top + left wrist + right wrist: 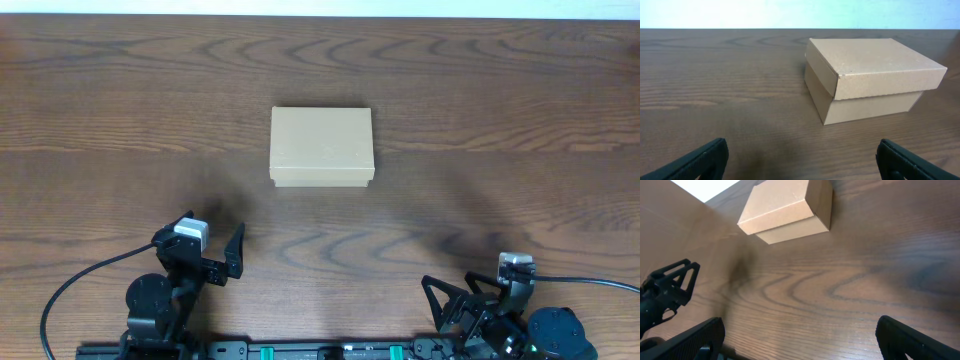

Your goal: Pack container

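Tan cardboard container (321,146), lid seemingly closed, on grained wood table (500,120); left hand (802,162) and right hand (800,340) both wide-spread.

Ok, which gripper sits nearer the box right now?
The left gripper: it sits closer to the closed cardboard box, which looms larger in its wrist view. The right gripper is tucked farther back. Both are open and empty.

Robot lab bench: wood-grain table (100,120), rail-mounted arms (160,300)
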